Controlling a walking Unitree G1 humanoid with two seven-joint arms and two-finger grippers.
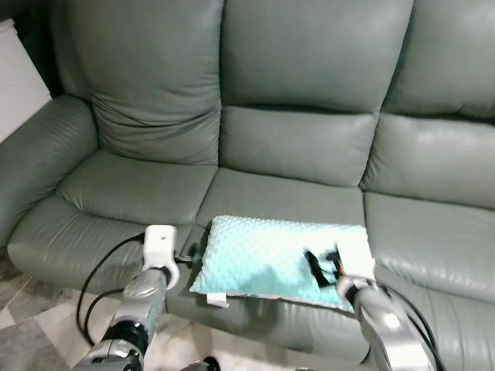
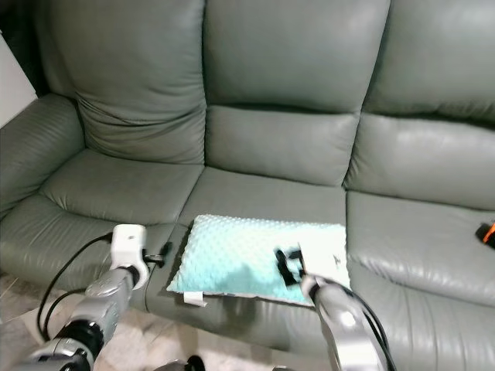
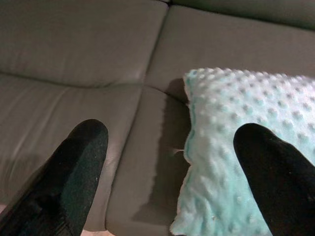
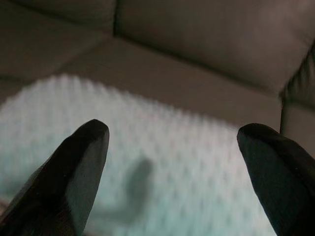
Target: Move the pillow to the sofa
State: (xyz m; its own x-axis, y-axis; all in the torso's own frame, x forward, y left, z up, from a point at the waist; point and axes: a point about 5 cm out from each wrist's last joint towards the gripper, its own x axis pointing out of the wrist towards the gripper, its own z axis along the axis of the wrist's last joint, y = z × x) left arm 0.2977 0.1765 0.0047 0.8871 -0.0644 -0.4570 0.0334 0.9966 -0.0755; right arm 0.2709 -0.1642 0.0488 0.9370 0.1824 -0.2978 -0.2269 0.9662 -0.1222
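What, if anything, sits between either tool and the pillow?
Nothing visible. The pillow already lies on the sofa seat; the left tool is open at its edge, and the right tool is open above it.

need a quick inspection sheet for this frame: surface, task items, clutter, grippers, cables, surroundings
Surface: grey-green leather sofa, three seats; middle seat cushion bears the pillow.
Job's things: teal dotted pillow lies flat at the front of the middle seat, white tag at its near left corner.
Clutter: small orange and black object on the right seat, too small to identify.
Grippers: left gripper open, straddling the pillow's left edge; right gripper open, over the pillow's right part. Neither grips it.
Cables: black cable loops from the left wrist down past the seat front.
Surroundings: pale tiled floor at lower left; white surface at upper left.
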